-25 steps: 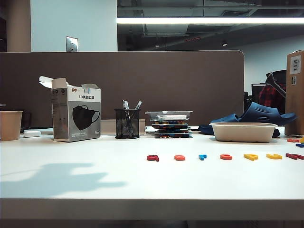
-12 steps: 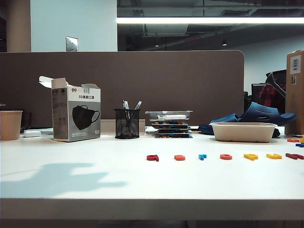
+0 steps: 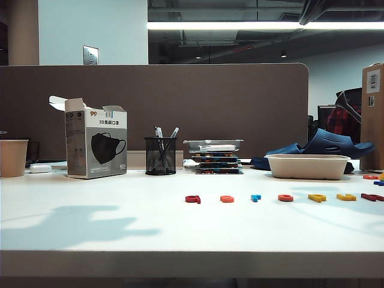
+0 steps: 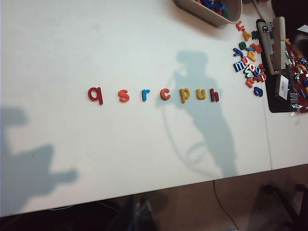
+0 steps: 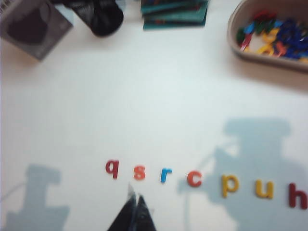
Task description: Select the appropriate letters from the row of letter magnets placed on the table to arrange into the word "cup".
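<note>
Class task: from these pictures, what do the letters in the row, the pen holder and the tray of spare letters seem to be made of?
The letters: probably plastic, flat and evenly coloured.
The pen holder: likely black metal mesh, since it shows a see-through grid.
The tray: perhaps moulded paper pulp, matte beige with a thick rim.
The right gripper hangs shut above the row; the left gripper is out of view.

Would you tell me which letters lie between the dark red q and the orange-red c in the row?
Two letters: the orange s and the blue r, between the q and the c. Both wrist views show this.
</note>
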`<state>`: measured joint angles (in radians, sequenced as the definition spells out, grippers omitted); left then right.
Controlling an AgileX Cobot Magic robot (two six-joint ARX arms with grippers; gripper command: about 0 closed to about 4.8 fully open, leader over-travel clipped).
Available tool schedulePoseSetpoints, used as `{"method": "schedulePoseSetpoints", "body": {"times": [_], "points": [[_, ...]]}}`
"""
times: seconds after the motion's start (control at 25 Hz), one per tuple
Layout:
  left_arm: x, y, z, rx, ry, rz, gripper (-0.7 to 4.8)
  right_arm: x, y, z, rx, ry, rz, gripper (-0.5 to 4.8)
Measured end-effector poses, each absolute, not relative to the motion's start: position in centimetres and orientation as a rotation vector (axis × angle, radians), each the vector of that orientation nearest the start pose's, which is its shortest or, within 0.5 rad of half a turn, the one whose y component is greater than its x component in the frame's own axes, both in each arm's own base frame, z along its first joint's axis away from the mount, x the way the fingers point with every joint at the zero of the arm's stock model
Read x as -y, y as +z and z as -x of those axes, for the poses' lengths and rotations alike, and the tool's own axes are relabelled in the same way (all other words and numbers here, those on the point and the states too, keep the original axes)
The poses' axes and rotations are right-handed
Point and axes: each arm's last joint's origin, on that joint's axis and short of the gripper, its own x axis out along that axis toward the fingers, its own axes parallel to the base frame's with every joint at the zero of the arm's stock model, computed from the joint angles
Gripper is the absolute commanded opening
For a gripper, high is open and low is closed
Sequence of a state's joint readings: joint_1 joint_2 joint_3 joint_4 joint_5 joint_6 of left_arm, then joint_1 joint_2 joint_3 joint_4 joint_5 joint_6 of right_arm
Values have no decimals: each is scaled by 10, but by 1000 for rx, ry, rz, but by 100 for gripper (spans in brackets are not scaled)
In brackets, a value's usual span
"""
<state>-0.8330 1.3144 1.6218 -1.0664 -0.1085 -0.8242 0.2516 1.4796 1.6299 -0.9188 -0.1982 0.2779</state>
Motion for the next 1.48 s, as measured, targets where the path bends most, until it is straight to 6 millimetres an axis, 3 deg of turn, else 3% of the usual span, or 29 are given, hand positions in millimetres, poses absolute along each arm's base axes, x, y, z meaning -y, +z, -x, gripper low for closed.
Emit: {"method": "schedulePoseSetpoints", "body": {"times": [0.32,0.64,0.68,0.84,0.96,1.48], "points": [[174,424,-163,-911,-355,406,-5,-93,354,-327,-1037,282,-221,5],[174,424,-163,-911,-355,406,-5,-106,301,-357,-1224,246,-178,63],[174,424,-163,-911,-355,407,-5,-108,296,-359,-1242,242,-169,106],[174,424,-163,-911,-355,406,-5,-119,273,-366,-1316,224,-121,118],[174,424,-163,-911,-355,406,-5,-128,259,-370,-1344,214,-64,165],[174,424,-163,-911,-355,406,-5,-137,229,-380,-1394,164,9,171]]}}
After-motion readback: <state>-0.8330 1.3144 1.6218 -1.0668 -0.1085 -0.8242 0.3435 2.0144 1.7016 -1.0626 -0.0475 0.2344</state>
